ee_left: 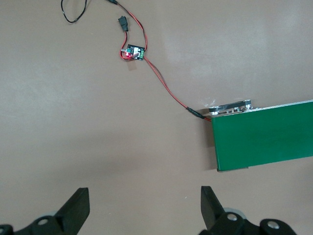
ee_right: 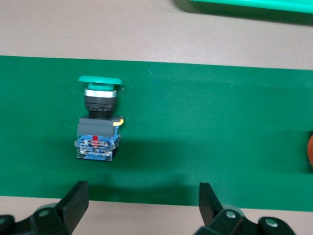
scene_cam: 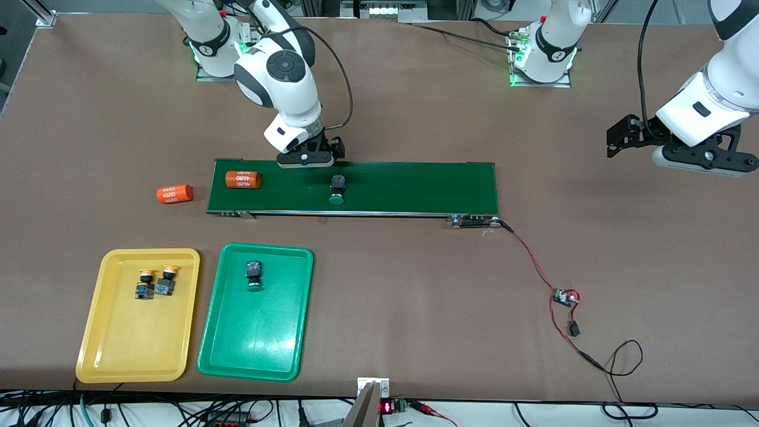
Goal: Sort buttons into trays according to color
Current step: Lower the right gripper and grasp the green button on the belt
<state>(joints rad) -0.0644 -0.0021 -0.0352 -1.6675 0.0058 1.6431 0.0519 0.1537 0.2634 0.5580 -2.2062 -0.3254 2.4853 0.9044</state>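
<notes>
A green-capped button (scene_cam: pixel 337 190) (ee_right: pixel 98 122) lies on its side on the dark-green belt (scene_cam: pixel 415 187). My right gripper (scene_cam: pixel 305 159) (ee_right: pixel 142 196) hangs open over the belt's edge nearest the robots, close beside that button, with nothing between its fingers. The green tray (scene_cam: pixel 255 338) holds one green-capped button (scene_cam: pixel 254 276). Two yellow-orange buttons (scene_cam: pixel 144 284) (scene_cam: pixel 166 280) lie in the yellow tray (scene_cam: pixel 133 338). My left gripper (scene_cam: pixel 616 142) (ee_left: pixel 145 200) waits open and empty over bare table past the belt's end at the left arm's side.
One orange cylinder (scene_cam: pixel 243 179) lies on the belt toward the right arm's end, another (scene_cam: pixel 174 193) on the table just off that end. A red-black wire with a small board (scene_cam: pixel 566 296) (ee_left: pixel 134 51) runs from the belt's other end toward the front camera.
</notes>
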